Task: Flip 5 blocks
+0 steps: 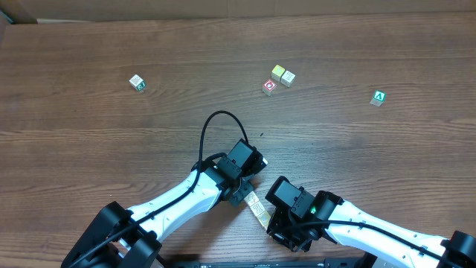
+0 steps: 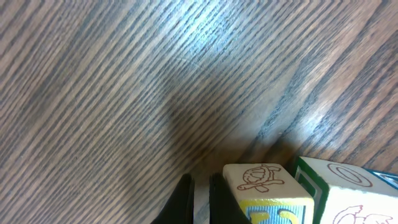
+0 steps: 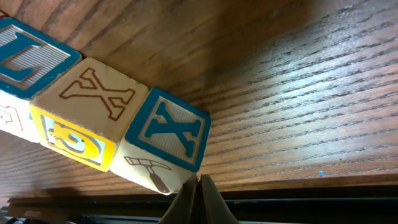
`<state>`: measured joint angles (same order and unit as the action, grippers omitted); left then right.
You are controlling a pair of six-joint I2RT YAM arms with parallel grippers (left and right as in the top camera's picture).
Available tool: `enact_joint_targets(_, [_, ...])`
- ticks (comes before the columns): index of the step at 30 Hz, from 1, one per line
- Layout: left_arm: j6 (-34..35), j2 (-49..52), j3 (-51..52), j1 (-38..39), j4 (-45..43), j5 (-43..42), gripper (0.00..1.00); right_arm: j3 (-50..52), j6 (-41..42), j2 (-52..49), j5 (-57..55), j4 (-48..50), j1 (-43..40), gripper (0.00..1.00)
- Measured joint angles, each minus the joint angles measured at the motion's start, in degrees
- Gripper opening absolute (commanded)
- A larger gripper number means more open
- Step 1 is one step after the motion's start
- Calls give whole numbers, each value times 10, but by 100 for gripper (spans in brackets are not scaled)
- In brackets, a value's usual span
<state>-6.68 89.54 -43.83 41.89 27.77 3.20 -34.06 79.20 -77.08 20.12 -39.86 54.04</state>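
Observation:
A short row of pale wooden blocks (image 1: 257, 209) lies between my two arms near the table's front edge, largely covered by them. In the left wrist view a cream block with a brown turtle (image 2: 263, 182) and a neighbour with a green border (image 2: 346, 189) sit just right of my left gripper (image 2: 202, 200), which is shut on nothing. In the right wrist view a red-outlined X block (image 3: 93, 99), a blue X block (image 3: 169, 132) and a teal-lettered block (image 3: 28, 57) lie in a line. My right gripper (image 3: 199, 191) is shut and empty, its tips at the blue X block's lower corner.
Farther back stand two pale cubes (image 1: 282, 75) with a red-ringed cube (image 1: 269, 87) beside them, a green-marked cube (image 1: 136, 82) at the left and a green A cube (image 1: 378, 97) at the right. The table's front edge (image 3: 298, 186) runs right under my right gripper.

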Motion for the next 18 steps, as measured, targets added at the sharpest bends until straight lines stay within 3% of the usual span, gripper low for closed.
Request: enact_joint_targets(18, [-10,23,0,0,-12,0,4,0,1,0,0,0,0,4])
